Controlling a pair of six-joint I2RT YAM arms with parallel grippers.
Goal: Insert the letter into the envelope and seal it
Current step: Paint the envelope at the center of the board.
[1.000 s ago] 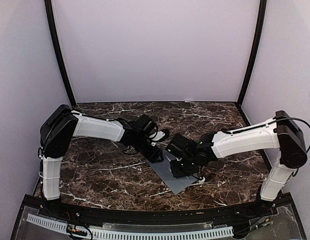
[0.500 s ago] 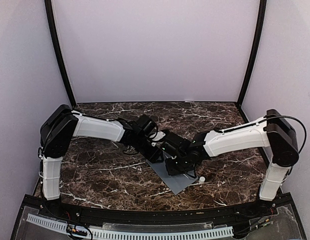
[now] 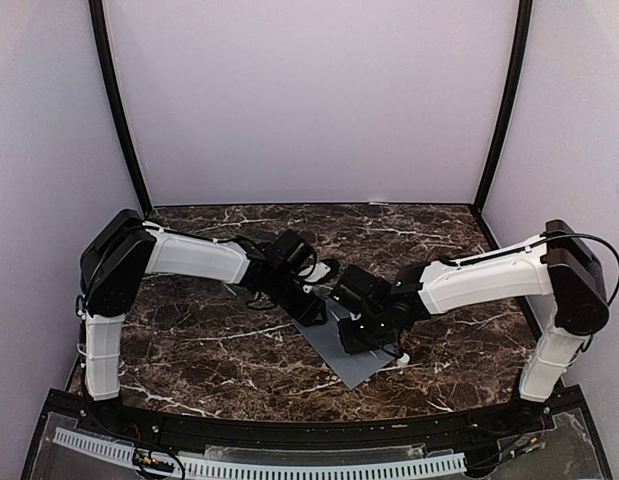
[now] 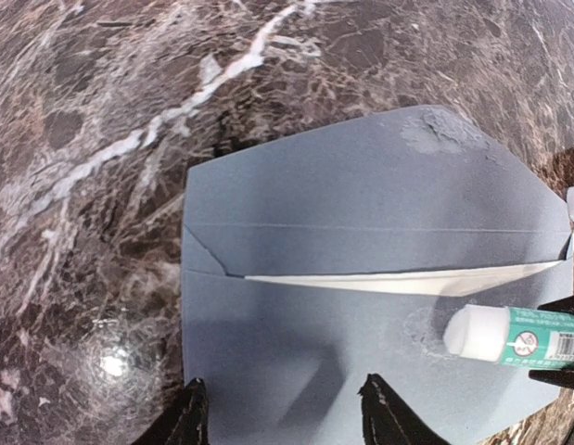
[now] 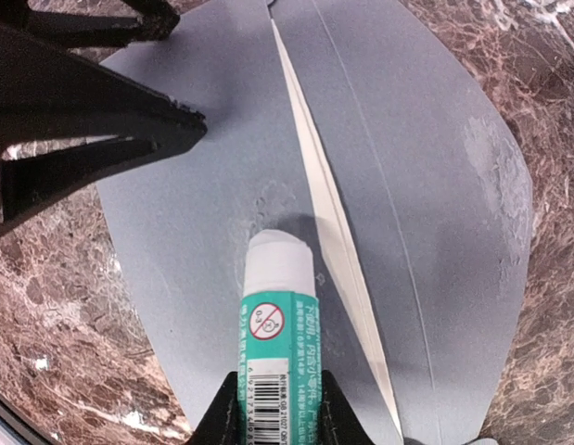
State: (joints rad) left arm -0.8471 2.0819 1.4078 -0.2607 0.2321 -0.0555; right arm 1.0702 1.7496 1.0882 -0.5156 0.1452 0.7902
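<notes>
Envelope (image 4: 361, 213) lies flat on the marble surface (image 4: 82, 139), between the two arms and near the front edge. Letter (image 4: 407, 281) is already inside. Only a thin cream sliver shows at the mouth, under the fold line. The insertion step looks done.

Flap (image 4: 379, 167) is open and lies flat, pointing away from the pocket, not yet folded. There is a dull smeared patch near the flap tip (image 4: 437, 130) and a fainter one on the envelope body by the stick's tip, so gluing looks underway.

Right tool (image 5: 277, 413) is clamped on a green-and-white glue stick (image 5: 279, 306). The stick's white end is down on the envelope body, just beside the letter's edge.

Left tool (image 4: 287, 417) has its jaws spread wide with nothing between them. The tips sit over the envelope's near edge and probably pin it down, but contact is hard to confirm from these angles.

A small white thing (image 3: 402, 357) sits just beside the envelope's right side. It may be the stick's cap but is too small to tell.

Left to do: finish the glue, lift the stick off, fold the flap over the mouth and press it shut. I judge the task a bit past halfway, with sealing not done.
</notes>
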